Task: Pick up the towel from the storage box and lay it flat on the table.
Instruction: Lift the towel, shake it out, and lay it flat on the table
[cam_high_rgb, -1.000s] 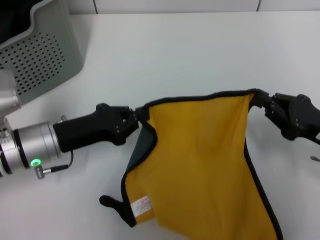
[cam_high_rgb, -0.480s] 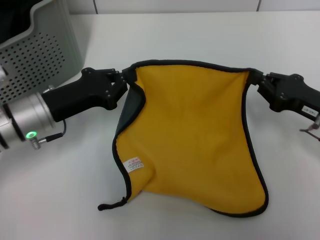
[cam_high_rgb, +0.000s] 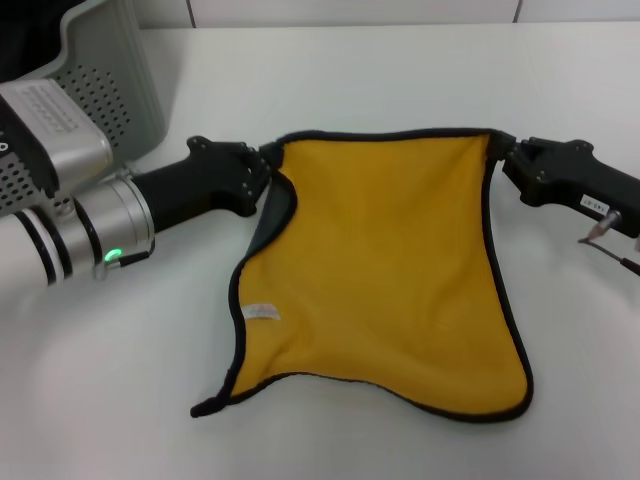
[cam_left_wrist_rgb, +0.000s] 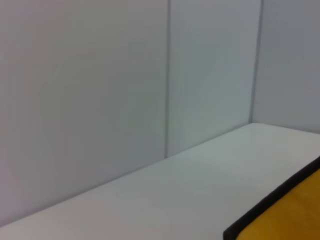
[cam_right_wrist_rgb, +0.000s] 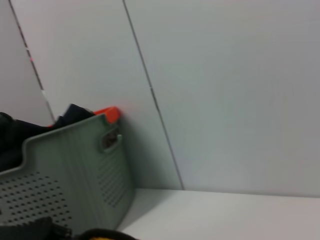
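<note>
The towel (cam_high_rgb: 385, 270) lies yellow side up on the desk (cam_high_rgb: 400, 80), its far corners clamped by the left hand (cam_high_rgb: 262, 172) at 9 o'clock and the right hand (cam_high_rgb: 508, 160) at 3 o'clock; it now lies lower and flatter than before.

From my left wrist I see the white worktop (cam_left_wrist_rgb: 200, 185) running back to a pale panelled wall (cam_left_wrist_rgb: 100, 90) with vertical seams. One corner of the towel (cam_left_wrist_rgb: 295, 215) shows, yellow with black edging, held above the worktop.
</note>
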